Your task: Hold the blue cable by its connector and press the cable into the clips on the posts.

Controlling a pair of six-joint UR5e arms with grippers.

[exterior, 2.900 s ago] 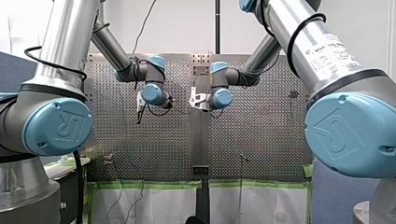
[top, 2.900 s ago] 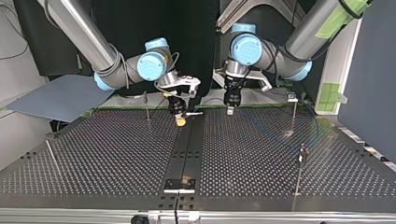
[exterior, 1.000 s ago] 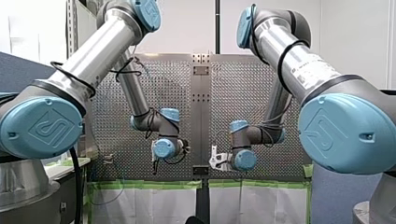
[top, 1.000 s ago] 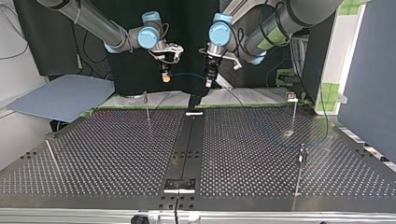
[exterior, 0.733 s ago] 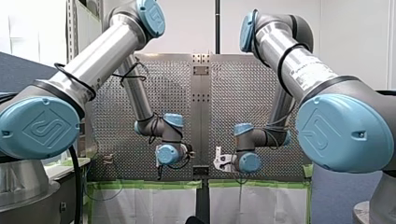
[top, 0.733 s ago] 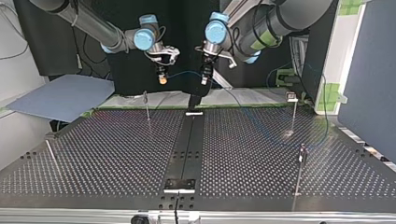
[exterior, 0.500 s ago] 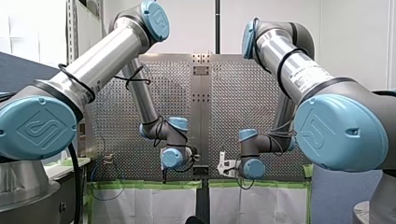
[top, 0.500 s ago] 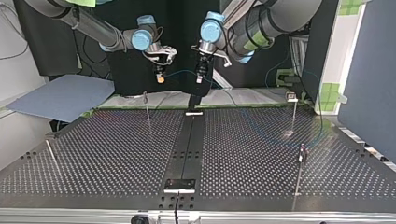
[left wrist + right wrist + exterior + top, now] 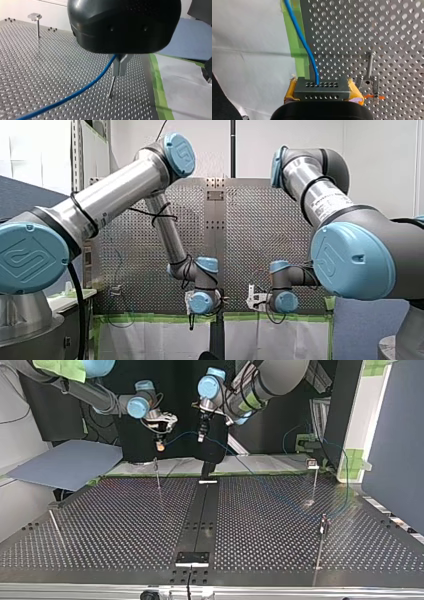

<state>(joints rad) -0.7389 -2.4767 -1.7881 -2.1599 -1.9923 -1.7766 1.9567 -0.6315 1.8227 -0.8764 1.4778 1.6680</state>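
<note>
In the top view both grippers hang above the table's far edge. The blue cable [image 9: 181, 435] spans between them, then trails down to the view's right. My right gripper [image 9: 160, 446], with yellow pads, is shut on the cable's grey perforated connector [image 9: 322, 86]; the cable [image 9: 303, 42] leaves the connector's face. My left gripper [image 9: 119, 73] has black housing and metal fingers, shut on the cable [image 9: 82, 91] a short way along. A clip post [image 9: 369, 80] stands beside my right gripper [image 9: 322, 89]. A thin post [image 9: 111, 88] rises under my left gripper [image 9: 202, 435].
Posts stand on the perforated table [image 9: 125, 525]: one at the back left [image 9: 157, 474], a clip post at the back right [image 9: 314, 476] and one nearer [image 9: 323, 527]. A thin rod [image 9: 56, 529] is at the left. Green tape [image 9: 160, 95] edges the plate.
Both arms have carried the cable to the top view's left along the table's far edge. In the front view both wrists have sunk and shifted right. Both grips stay the same.
</note>
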